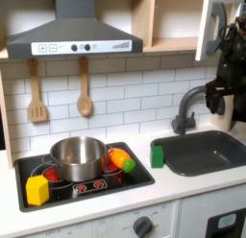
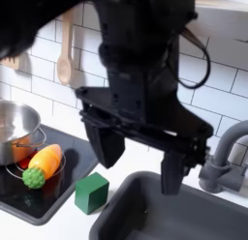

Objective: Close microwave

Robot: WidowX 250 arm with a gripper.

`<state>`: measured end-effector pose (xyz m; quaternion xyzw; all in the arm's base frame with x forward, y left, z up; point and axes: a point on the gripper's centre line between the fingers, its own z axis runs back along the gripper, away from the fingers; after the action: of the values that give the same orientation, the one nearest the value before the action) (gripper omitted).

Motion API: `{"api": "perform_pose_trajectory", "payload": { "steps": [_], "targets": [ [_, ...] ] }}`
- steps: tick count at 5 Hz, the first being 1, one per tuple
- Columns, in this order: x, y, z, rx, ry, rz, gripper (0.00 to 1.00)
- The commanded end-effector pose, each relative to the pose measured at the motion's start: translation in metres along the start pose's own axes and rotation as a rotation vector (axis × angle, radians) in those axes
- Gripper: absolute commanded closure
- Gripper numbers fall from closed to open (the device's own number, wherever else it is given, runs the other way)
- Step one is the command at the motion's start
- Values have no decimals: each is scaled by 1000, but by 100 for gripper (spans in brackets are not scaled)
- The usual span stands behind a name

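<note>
First exterior view. Microwave (image 1: 212, 29) located at upper right corner, above the sink; white-grey door standing ajar, front face at an angle to camera, dark curved handle visible on it. Light wood shelf (image 1: 171, 21) open beside it on the first exterior view's left. Black arm at right edge, just below the door; tool (image 1: 217, 96) hanging near the grey faucet (image 1: 183, 111), opening not discernible from here. Contact between arm and door cannot be confirmed. Grey range hood (image 1: 72, 31) with knobs at upper left. Wooden spatula (image 1: 36, 93) and wooden spoon (image 1: 85, 90) hung on white tiled wall. Steel pot (image 1: 78, 157) on black cooktop (image 1: 96, 187), toy carrot (image 1: 122, 161) just beside pot, yellow block (image 1: 37, 190) at front left of cooktop. Green block (image 1: 158, 155) on white surface (image 1: 183, 187) between cooktop and dark sink (image 1: 213, 157).

Second exterior view. Tool (image 2: 143, 164) close to camera, above near end of sink (image 2: 145, 220); two black fingers (image 2: 105, 144) spread well apart, pointing down, nothing held between them. Green block (image 2: 92, 193) just below and left of the fingers, not touched. Carrot (image 2: 41, 163) on cooktop (image 2: 53, 191) beside pot (image 2: 15, 128). Faucet (image 2: 225, 157) at right. Spoon (image 2: 65, 50) on wall behind.
</note>
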<state>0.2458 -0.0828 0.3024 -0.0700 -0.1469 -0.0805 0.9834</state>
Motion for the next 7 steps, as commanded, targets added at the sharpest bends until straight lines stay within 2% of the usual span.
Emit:
{"api": "perform_pose_trajectory", "payload": {
  "steps": [1, 3, 7],
  "targets": [
    [15, 12, 0, 2, -9, 36, 0],
    [35, 27, 1, 1, -25, 85, 0],
    [84, 50, 2, -5, -57, 138, 0]
  ]
}}
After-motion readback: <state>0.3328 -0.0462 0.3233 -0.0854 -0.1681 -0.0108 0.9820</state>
